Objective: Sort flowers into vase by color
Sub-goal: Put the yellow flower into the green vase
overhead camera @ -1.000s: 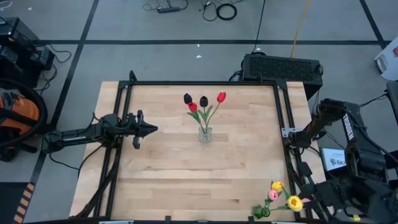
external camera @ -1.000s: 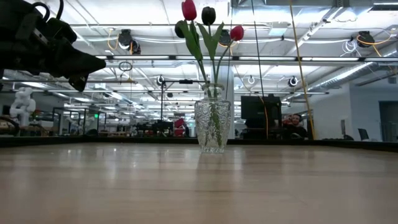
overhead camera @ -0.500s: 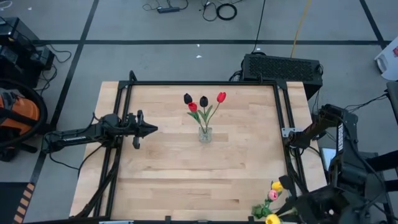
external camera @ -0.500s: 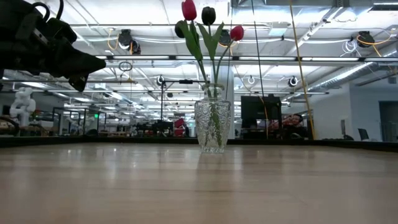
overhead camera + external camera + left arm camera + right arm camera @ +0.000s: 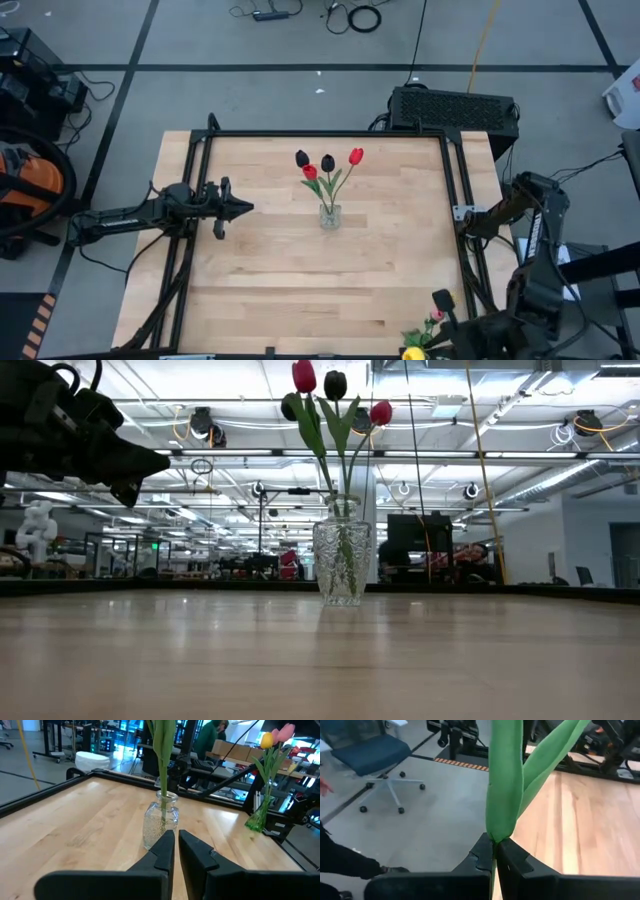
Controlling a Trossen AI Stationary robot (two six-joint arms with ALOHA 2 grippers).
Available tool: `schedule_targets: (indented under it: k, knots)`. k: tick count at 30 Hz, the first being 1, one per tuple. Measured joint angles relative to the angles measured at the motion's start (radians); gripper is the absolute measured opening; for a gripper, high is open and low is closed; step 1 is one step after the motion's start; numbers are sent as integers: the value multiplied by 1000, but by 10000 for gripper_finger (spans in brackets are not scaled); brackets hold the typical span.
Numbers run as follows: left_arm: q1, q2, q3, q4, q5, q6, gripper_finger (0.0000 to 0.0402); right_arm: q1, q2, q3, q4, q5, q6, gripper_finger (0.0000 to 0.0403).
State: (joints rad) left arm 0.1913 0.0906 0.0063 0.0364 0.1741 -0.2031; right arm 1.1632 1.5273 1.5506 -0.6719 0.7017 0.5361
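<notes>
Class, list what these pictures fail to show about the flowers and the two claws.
- Right claw, shut on a green stem: the flower's head is cut off by the right wrist view's top edge.
- Green vase: hidden by the right arm in the high view.
- Left claw: waiting at the table's left.

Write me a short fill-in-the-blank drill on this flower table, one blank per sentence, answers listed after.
1. The clear glass vase at the table's middle holds two red tulips and two ____ ones.
2. The right gripper is shut on a ____ stem.
3. The left gripper hangs above the table, holding ____.
4. The green vase at the table's corner holds a pink tulip and a ____ one.

Answers: black; green; nothing; yellow
</notes>
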Motion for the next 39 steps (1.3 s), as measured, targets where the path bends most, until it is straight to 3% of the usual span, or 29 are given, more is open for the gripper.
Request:
schedule_targets:
  k: [22,39]
  knots:
    - [0,0,0,0,-1,0,31,35,-123,-262,185,36,37,0]
    - [0,0,0,0,-2,0,31,92,-166,-273,183,26,-6,9]
